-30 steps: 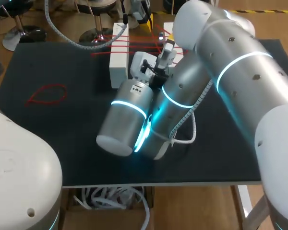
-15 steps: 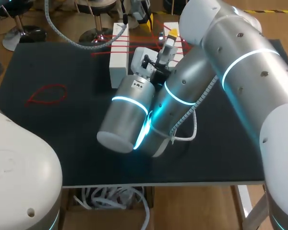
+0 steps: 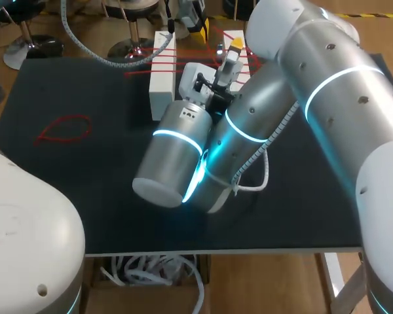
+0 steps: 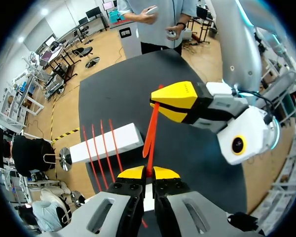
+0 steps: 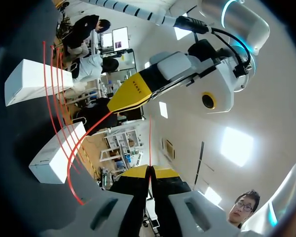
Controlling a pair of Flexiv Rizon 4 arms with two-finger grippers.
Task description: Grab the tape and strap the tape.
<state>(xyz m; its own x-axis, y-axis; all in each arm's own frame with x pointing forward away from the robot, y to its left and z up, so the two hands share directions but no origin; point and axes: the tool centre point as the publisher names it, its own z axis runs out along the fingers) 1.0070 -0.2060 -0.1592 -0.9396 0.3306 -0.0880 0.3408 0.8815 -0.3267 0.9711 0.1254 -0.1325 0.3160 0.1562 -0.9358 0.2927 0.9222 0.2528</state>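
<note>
Red loop point(image 3: 64, 129) at 9 o'clock on the table point(image 3: 85, 196), well apart from the work; left gripper point(image 4: 149, 173), fingers pinched tight on the tape point(image 4: 151, 133); right gripper point(image 5: 149, 170) likewise clamped on a strand, at 12 o'clock above the white blocks point(image 3: 160, 85), which strands already cross; strapping step, I judge; next move calls for a taut strand laid across the blocks.

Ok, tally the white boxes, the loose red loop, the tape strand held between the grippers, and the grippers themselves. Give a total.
White boxes: 2
Loose red loop: 1
Held red tape: 1
Grippers, left gripper and right gripper: 2
Total: 6
</note>
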